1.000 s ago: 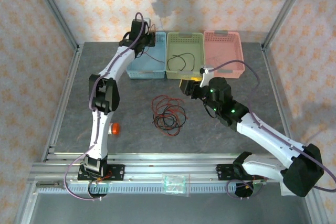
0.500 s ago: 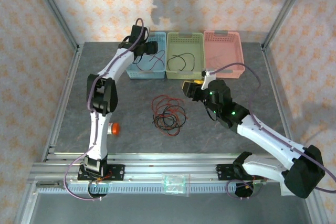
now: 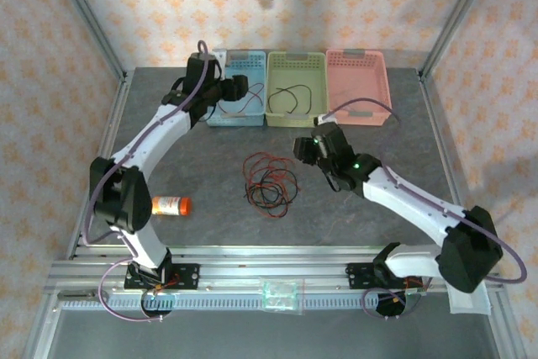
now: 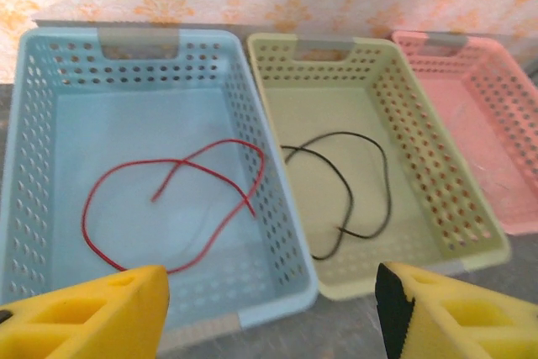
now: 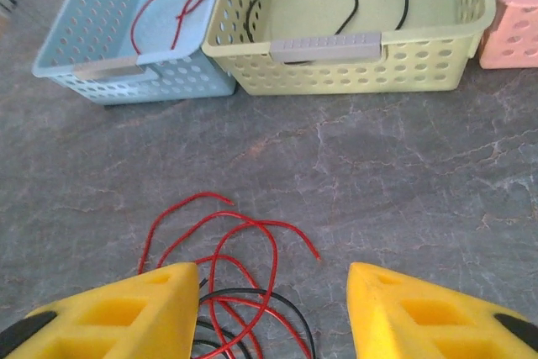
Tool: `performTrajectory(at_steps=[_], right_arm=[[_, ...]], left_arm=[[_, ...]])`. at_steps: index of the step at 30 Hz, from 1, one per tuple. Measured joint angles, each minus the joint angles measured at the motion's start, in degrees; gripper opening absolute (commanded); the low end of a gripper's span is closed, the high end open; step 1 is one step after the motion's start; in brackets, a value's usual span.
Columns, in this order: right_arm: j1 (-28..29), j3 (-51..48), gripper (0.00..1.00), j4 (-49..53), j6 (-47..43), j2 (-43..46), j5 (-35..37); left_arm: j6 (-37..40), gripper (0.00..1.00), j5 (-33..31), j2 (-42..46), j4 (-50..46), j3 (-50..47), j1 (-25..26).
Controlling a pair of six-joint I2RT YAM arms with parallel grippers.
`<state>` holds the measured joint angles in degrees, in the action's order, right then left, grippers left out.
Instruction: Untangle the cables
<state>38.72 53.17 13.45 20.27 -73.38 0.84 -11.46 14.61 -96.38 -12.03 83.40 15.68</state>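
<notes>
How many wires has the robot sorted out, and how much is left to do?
Two look done: a red cable lies in the blue basket, a black cable in the green basket. Nothing is in hand: the left gripper hangs open by the baskets, the right gripper open above the tangle. Left: that heap of red and black cables on the table.

Top camera overlooks the whole table (image 3: 202,153); of the nearer wrist cameras, the left faces the blue basket (image 4: 25,166), the right the tangle.
</notes>
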Motion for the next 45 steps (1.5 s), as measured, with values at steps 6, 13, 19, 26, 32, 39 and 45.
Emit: performTrajectory(at_steps=[6,13,19,26,32,39,45], right_arm=[[1.05,7.04,0.44,7.13,0.96,-8.98,-2.14],[2.78,11.28,0.35,13.09,3.76,-17.81,-2.27],[3.15,13.75,0.34,13.38,6.64,-21.59,-2.25],[3.15,14.34,0.32,7.48,7.58,-21.59,-5.22],[3.15,14.34,0.32,3.15,6.95,-21.24,-8.72],[3.15,14.36,0.32,3.21,6.95,-20.15,-6.36],[3.15,14.36,0.32,3.23,6.97,-18.58,-4.87]], left_arm=[[-2.86,0.65,-0.13,8.96,1.62,-14.34,4.55],[-10.01,0.59,-2.19,16.37,2.36,-27.98,9.46],[-16.39,0.52,-5.60,17.90,1.75,-34.36,9.46],[-18.49,0.47,-5.88,10.93,0.72,-34.25,9.46],[-18.49,0.43,-5.40,6.34,-1.18,-32.50,9.46],[-18.01,0.38,-5.01,3.10,-2.32,-30.05,9.46],[-17.00,0.35,-5.05,-1.14,-3.69,-26.25,9.46]])
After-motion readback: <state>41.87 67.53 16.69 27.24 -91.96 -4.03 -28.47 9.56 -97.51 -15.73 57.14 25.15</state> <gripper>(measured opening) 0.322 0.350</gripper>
